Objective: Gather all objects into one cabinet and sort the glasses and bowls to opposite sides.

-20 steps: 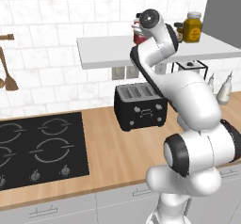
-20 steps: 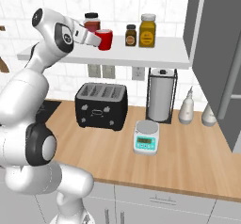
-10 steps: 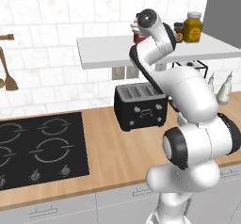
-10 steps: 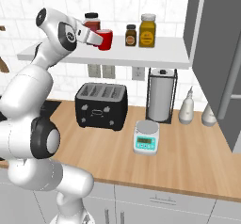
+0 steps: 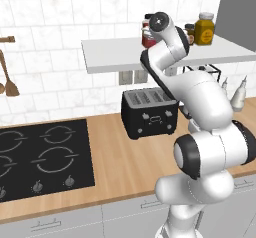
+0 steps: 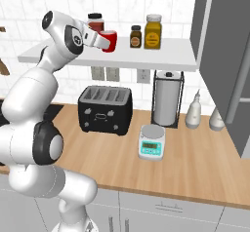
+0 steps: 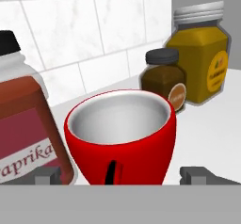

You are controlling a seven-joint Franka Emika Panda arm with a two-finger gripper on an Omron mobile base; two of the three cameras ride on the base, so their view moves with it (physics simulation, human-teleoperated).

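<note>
I have the hand (image 7: 120, 173) spread wide and empty, one fingertip on either side of the red cup (image 7: 121, 136) on the white shelf (image 6: 161, 55), beside the paprika jar (image 7: 23, 124). It looks rigid, light and glossy-slick; I'd pinch across the body below the rim.

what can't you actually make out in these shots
- Red cup: its base is hidden behind the gripper's grey body at the bottom of the hand view; in the left base view the arm hides most of it.
- Tool: its fingertips flank the cup, but contact can't be judged.
- Paprika jar: cut off by the left edge of the hand view.
- Small brown jar: label too small to read in the right base view.
</note>
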